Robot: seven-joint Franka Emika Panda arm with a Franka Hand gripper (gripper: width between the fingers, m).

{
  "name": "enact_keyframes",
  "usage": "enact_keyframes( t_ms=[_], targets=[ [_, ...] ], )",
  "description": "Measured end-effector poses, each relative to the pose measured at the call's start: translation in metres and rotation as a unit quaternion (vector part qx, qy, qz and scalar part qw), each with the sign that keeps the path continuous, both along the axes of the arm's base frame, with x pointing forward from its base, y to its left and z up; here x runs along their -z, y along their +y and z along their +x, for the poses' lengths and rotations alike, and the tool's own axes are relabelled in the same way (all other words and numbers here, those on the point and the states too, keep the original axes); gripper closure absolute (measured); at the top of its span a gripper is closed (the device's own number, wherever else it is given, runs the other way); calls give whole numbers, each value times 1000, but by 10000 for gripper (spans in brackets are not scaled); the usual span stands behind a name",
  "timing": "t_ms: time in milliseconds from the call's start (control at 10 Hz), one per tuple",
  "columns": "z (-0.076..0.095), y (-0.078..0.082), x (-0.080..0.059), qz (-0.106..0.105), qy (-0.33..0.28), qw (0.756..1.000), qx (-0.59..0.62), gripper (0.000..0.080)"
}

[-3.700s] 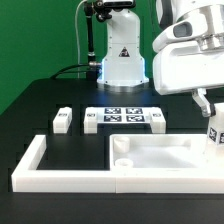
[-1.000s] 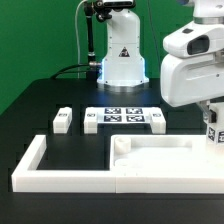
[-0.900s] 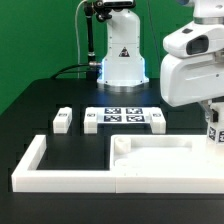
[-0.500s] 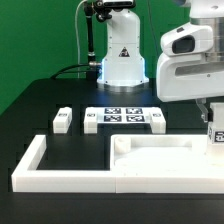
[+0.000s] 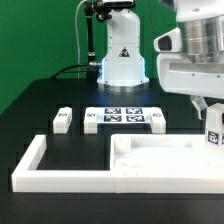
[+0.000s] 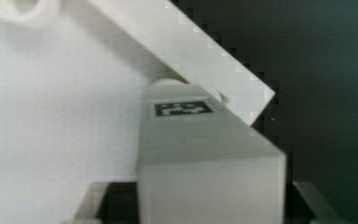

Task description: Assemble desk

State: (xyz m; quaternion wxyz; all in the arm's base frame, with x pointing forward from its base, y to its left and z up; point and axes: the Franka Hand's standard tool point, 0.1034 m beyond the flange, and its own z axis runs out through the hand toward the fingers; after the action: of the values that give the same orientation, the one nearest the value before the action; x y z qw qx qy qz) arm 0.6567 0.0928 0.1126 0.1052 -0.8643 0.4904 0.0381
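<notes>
My claw (image 5: 212, 121) is squeezing one white leg (image 6: 202, 160) tight. I hold the leg at the end of the tabletop (image 5: 160, 156) on the exterior view's right. The tabletop lies flat on the black worktop (image 5: 50, 100).

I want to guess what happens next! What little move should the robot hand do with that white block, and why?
Probably turn the white block leg to screw it into a round corner socket of the flat white plastic tabletop. The gripper is shut on the leg, and the wrist view shows it standing in the socket.
</notes>
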Motion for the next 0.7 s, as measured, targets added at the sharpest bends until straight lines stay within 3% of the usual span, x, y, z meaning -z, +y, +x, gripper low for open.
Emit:
enact_keyframes(
  t_ms=[200, 300, 400, 500, 600, 700],
  targets=[
    [-2, 1, 0, 9, 14, 998, 57, 495],
    [-1, 1, 0, 9, 10, 999, 41, 416],
    [-2, 3, 0, 5, 3, 1000, 13, 416],
    [-2, 10, -2, -9, -13, 998, -56, 268],
    [-2, 16, -3, -22, -32, 988, -149, 175],
    [-4, 19, -3, -30, -36, 978, -202, 175]
  ],
)
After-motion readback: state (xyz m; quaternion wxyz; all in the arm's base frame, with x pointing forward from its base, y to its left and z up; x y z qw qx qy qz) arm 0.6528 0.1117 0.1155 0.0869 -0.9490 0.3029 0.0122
